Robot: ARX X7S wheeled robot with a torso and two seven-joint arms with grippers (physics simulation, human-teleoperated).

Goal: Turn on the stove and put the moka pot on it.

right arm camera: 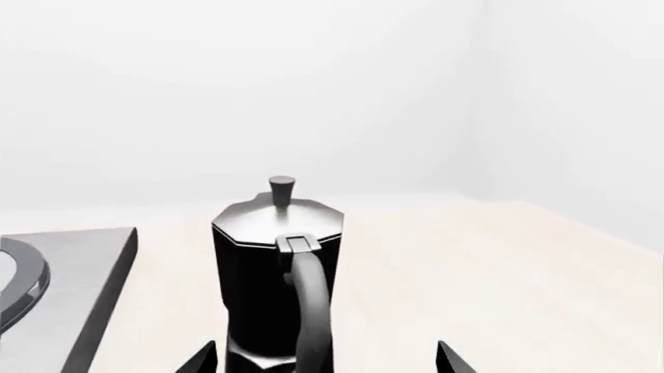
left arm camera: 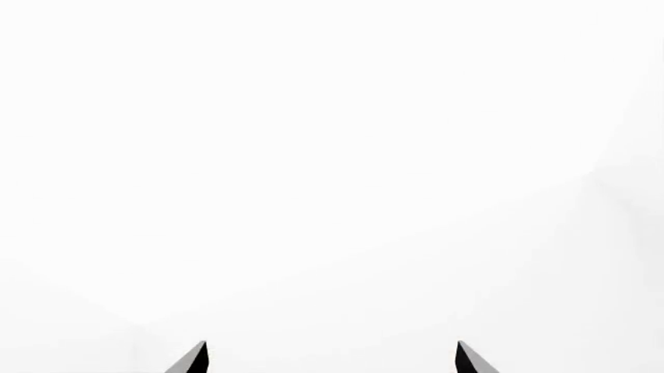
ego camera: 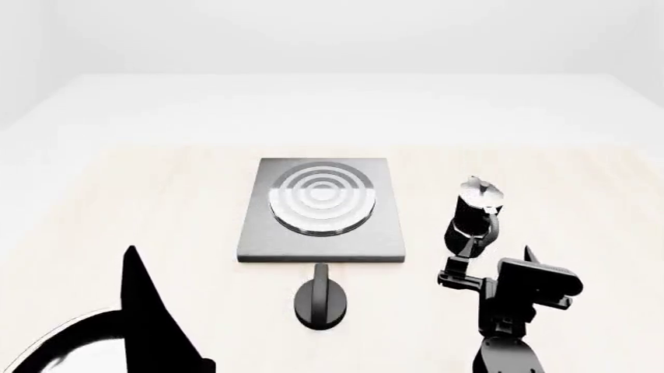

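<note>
The stove [ego camera: 322, 233] is a flat grey square plate with a raised ring burner, at the middle of the table. Its round black knob [ego camera: 322, 301] lies just in front of the plate. The moka pot [ego camera: 477, 206] stands upright to the right of the plate; in the right wrist view the moka pot [right arm camera: 272, 272] shows its handle towards the camera. My right gripper [right arm camera: 326, 359] is open, a fingertip on either side of the pot's base without touching it. In the left wrist view my left gripper [left arm camera: 332, 357] is open, facing only white.
A corner of the stove plate [right arm camera: 73, 287] lies close beside the pot. A black curved rim, apparently a frying pan [ego camera: 47, 346], sits at the near left, partly behind a dark pointed part of my left arm [ego camera: 151, 315]. White walls stand behind the pale table [ego camera: 539, 171].
</note>
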